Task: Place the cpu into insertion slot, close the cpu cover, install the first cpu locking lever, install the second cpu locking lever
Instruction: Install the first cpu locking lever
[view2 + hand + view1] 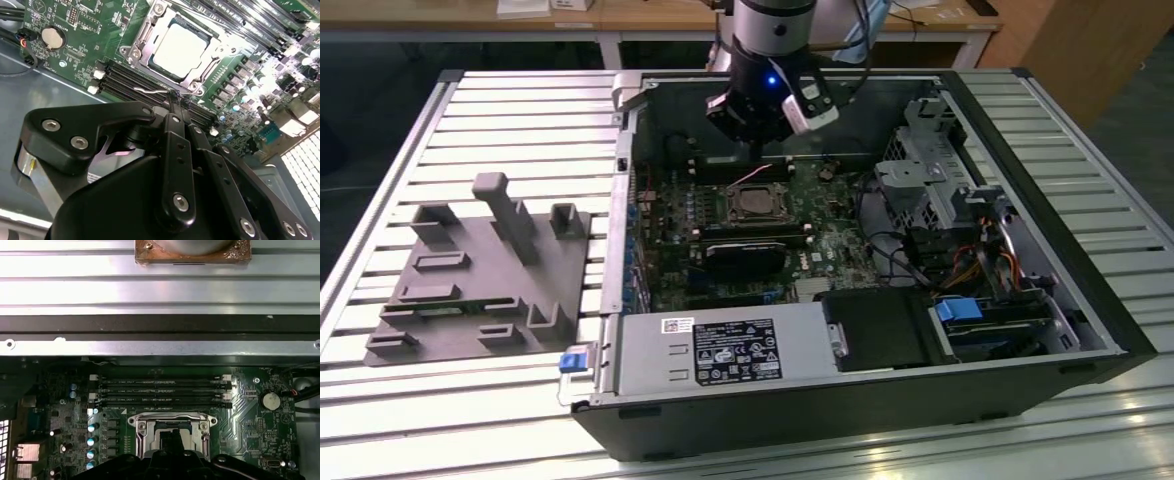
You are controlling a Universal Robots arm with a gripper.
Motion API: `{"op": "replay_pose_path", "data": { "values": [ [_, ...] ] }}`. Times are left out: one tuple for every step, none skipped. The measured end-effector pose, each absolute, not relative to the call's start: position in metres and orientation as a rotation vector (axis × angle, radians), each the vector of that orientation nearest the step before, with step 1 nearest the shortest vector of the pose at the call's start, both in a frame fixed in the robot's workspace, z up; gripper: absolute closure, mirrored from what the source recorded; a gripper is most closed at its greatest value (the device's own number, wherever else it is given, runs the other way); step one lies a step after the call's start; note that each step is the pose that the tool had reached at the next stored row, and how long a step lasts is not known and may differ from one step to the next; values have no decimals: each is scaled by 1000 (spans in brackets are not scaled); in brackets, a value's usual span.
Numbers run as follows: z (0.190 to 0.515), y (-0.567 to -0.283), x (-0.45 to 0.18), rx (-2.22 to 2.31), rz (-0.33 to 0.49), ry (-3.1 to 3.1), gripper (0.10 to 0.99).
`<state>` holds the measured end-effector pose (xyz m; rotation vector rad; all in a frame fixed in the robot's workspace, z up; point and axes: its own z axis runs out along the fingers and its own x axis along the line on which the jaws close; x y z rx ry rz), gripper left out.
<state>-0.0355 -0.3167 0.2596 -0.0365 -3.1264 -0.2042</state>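
Closest to the lens in the second wrist view is my gripper (172, 100). Its black links run out to two fingers pressed together with no gap between them. Their tips sit on a thin wire lever (150, 91) that stands up at a slant from the corner of the socket. I cannot tell whether the wire is actually pinched between them or only touched.

In the exterior view, one slatted metal table (480, 120) carries everything. One open black computer case (1107, 330) lies on it, with my arm coming down from twelve o'clock into its upper middle. One grey moulded fixture (467, 290) rests on the slats at nine o'clock from the case, apart from it. Inside the case, one grey power supply (720, 350) lies at six o'clock from the socket. One green motherboard (680, 210) covers the floor from the centre towards nine o'clock.

On the board, the first wrist view shows four long memory slots (160, 392), side by side and parallel, between the socket and the case wall. One cpu cover (142, 37), a silvery frame, lies flat down over the socket. One cpu (180, 47) is seated in the socket, its pale metal top showing through the frame's square cut-out. One round coin battery (51, 36) sits on the board near the end of the slots.
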Motion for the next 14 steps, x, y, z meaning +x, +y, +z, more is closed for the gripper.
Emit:
{"op": "replay_pose_path", "data": {
  "values": [
    [258, -316, -36, -37, -204, -3126, 980],
    [257, -315, -35, -36, -204, -3126, 980],
    [256, -314, -35, -36, -204, -3126, 980],
    [255, -313, -35, -37, -204, -3126, 980],
    [254, -312, -35, -37, -204, -3126, 980],
    [253, -312, -34, -36, -204, -3126, 980],
    [252, -311, -34, -36, -204, -3126, 980],
    [251, -311, -34, -36, -204, -3126, 980],
    [250, -310, -34, -36, -204, -3126, 980],
    [248, -310, -33, -36, -204, -3126, 980],
    [247, -310, -33, -37, -204, -3126, 980],
    [246, -309, -33, -37, -204, -3126, 980],
    [245, -309, -33, -37, -204, -3126, 980],
    [244, -309, -33, -37, -204, -3126, 980]
  ]
}}
